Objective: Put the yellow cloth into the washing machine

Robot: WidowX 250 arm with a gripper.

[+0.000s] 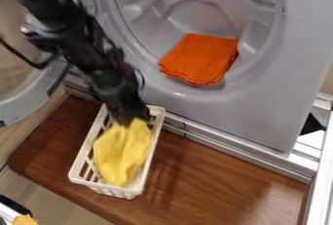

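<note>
Yellow cloth (pixel 121 155) is lying in the basket (pixel 109 188); we are holding our claw (pixel 135 120) at the cloth's upper end, the blur leaving us unable to tell its grip.

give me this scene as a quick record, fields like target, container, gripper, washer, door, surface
target: yellow cloth, in the basket
container: white slatted basket, in front of the washer
gripper: at the yellow cloth's upper end
washer: orange cloth inside
door: open, at the left
surface: brown wood, under the basket
</note>
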